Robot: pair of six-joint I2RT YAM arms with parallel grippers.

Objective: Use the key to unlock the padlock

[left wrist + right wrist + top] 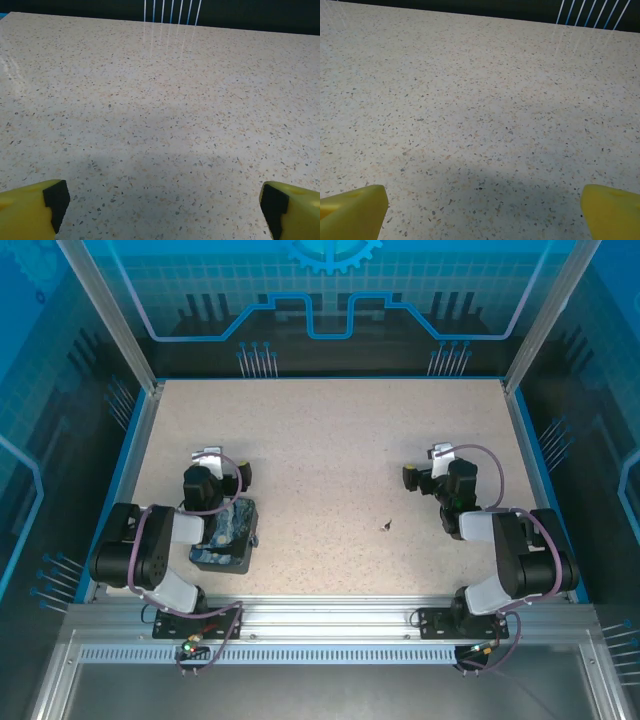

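On the speckled worktop (320,430) a blue swirl-printed box (228,540) is seen under the left arm. The left pincer (160,212) and the right pincer (482,210) are held wide, empty. The key (386,526) is found nearer the right pincer, leftward and toward the near edge; its long axis cannot be told.

No lettering, labels or numbers legible — the blue box (228,538) carries swirls, not words

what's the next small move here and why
Probably swing the right hand toward the key and lower over it. The hand's jaws stand open and empty, and the key lies loose on the table just to that hand's left.
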